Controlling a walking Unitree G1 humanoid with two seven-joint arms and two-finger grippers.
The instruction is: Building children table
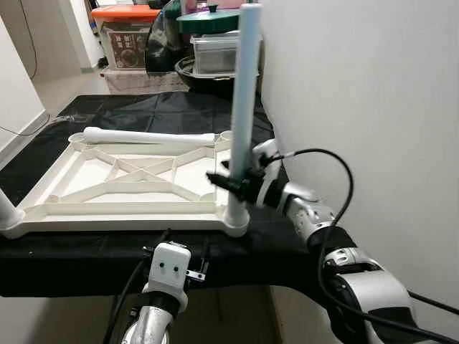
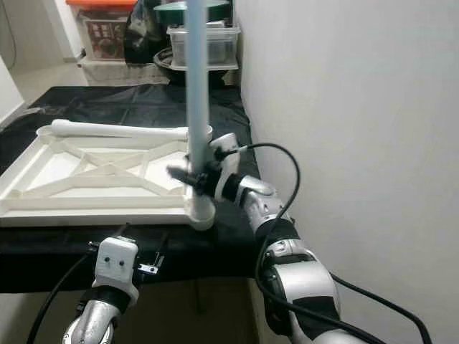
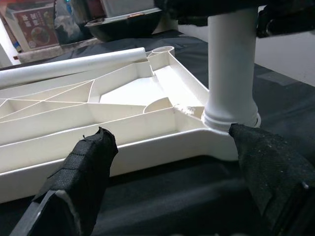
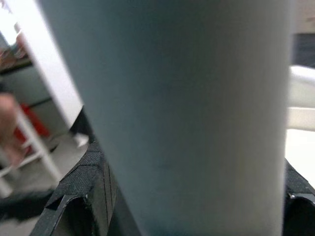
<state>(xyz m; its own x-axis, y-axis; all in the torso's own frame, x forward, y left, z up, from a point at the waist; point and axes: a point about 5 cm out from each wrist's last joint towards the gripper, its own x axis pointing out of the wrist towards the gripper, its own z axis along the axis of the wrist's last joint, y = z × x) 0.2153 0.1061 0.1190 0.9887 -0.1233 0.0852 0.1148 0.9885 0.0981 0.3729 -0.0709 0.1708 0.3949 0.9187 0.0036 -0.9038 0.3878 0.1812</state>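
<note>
**A:** On the black-draped desk (image 1: pixel 86 261) lay the white tabletop (image 1: pixel 136 179), upside down with its ribbed underside facing up. Where was the leg?

**B:** One leg (image 1: pixel 244 107) stood upright in the corner socket (image 3: pixel 231 120) nearest the robot, on its right side. The right hand (image 1: pixel 233 183) was closed around that leg low down, just above the socket, with a black finger showing on either side of the tube in the right wrist view. A second leg (image 1: pixel 147 136) lay loose along the far edge of the tabletop.

**A:** And the left hand?

**B:** The left hand (image 3: pixel 172 162) hovered at the near edge of the desk, its fingers (image 3: pixel 83 167) spread wide and holding nothing, pointed at the seated corner.

**A:** What could have gone wrong from there?

**B:** I judged the leg possibly not fully home; a ring at its base sat at the socket's lip. Had the right hand pushed off-axis, the leg might have jammed crooked or tipped out. The tabletop also lay free on the slippery cloth, and that corner sat close to the desk's edge, so a sideways shove could have slid the whole piece or dragged the cloth. The white wall (image 1: pixel 373 93) stood just beside the leg, leaving little room for the arm to correct.
</note>
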